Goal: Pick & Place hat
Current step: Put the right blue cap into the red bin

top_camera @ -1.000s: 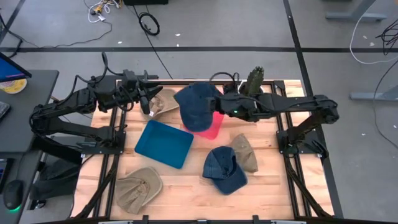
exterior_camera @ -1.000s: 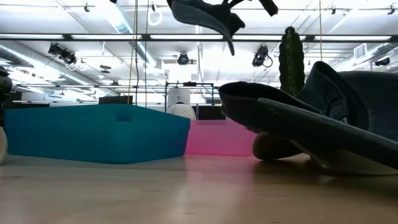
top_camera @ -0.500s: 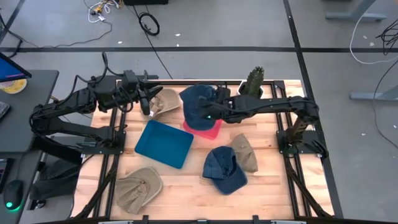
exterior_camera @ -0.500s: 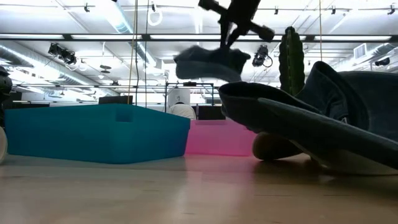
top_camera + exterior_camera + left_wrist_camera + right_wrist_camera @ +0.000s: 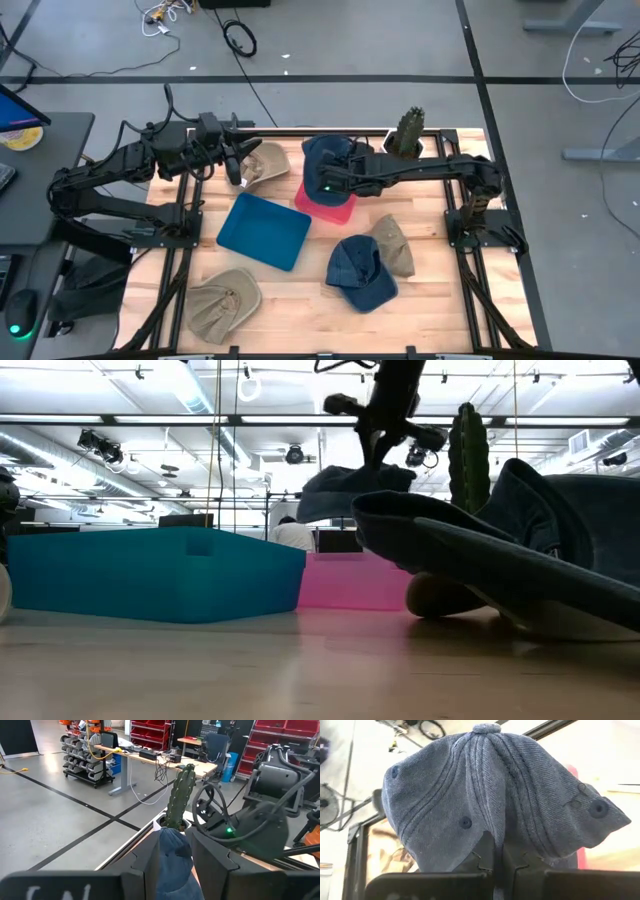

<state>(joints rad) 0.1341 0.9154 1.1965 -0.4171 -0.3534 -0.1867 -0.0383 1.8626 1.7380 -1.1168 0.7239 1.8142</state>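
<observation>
My right gripper [image 5: 318, 178] hangs over the pink bin [image 5: 338, 208] and is shut on a blue denim hat [image 5: 325, 158]. The low view shows that hat [image 5: 345, 490] below the gripper [image 5: 383, 452] and above the pink bin [image 5: 350, 582]. My left gripper [image 5: 238, 160] is open and waits at the far left of the table, next to a tan hat [image 5: 265, 163]. A second blue hat [image 5: 360, 272] lies on the table toward the near edge. My right gripper pinches a bunched fold of the hat's crown [image 5: 492, 827] between its two fingers [image 5: 484, 851]. The fingers come from above, pointing down. The hat hangs below them, lifted clear of the table, with its top button [image 5: 487, 728] away from the fingers.
A blue tray [image 5: 263, 230] lies left of the pink bin. Two more tan hats [image 5: 395, 245] [image 5: 222, 300] rest on the table toward the near edge. A potted cactus [image 5: 408, 130] stands at the far edge behind my right arm.
My right gripper has moved down with the blue hat. The hat has dropped from high above the table to just over the pink bin, still hanging from the shut fingers.
</observation>
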